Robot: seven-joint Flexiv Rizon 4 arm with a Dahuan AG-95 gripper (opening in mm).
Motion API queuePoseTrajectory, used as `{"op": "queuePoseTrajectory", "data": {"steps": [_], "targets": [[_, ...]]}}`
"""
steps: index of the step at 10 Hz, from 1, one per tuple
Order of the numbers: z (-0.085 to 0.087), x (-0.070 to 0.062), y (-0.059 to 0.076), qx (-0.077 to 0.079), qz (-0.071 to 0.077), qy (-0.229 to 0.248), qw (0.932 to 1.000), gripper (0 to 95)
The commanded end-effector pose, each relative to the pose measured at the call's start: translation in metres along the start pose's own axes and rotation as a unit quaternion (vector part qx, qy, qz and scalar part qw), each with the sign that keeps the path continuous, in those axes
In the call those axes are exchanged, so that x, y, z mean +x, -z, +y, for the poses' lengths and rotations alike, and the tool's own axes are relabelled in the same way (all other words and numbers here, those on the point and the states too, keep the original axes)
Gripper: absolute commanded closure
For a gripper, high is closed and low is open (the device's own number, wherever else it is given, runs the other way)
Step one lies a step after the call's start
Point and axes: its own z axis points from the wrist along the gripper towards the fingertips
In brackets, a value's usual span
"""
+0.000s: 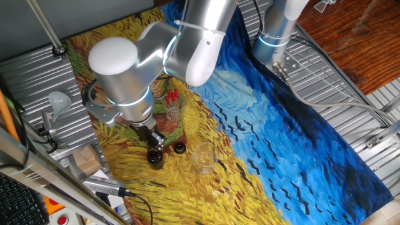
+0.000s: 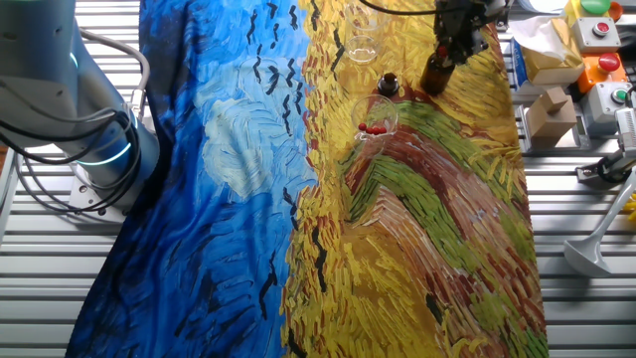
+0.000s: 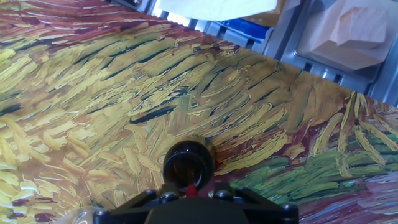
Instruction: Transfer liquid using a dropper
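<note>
**Dropper held over the brown bottle, transfer not yet shown**

In the hand view a sliver of red, the dropper (image 3: 192, 188), shows at the bottom centre of the frame between the black fingers (image 3: 163, 198), directly above the dark open mouth of the brown bottle (image 3: 188, 164). The fingers appear clamped on it, though only a small red part is visible and the tube cannot be made out. In one fixed view the gripper (image 1: 154, 139) sits at lower centre-left, right over the bottle (image 1: 154, 156), with the black cap (image 1: 180, 148) lying just beside it on the painted cloth (image 1: 269, 125). Near them, slightly higher in the frame, a clear glass (image 1: 173, 107) holds the spare red-bulbed droppers (image 1: 170, 95); an empty-looking glass beaker (image 1: 204, 156) stands to the lower right of the cap.

Judging from this, the pick-up is done and the bottle is uncapped; drawing the liquid is in hand or about to be. Carrying it to the beaker and squeezing it out seems left to do.
</note>
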Motion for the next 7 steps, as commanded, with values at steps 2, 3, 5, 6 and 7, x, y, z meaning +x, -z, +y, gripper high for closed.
{"op": "queuePoseTrajectory", "data": {"steps": [2, 3, 5, 6, 7], "targets": [[-0.0002, -0.0003, 0.0, 0.001, 0.001, 0.0, 1.0, 95.0], [-0.0002, -0.0003, 0.0, 0.001, 0.001, -0.001, 1.0, 95.0], [-0.0001, -0.0002, 0.0006, 0.0, 0.001, 0.0, 1.0, 95.0], [0.0004, 0.0, 0.0029, -0.001, 0.002, -0.001, 1.0, 95.0], [0.0012, 0.0005, 0.007, -0.001, 0.003, -0.002, 1.0, 95.0]]}}
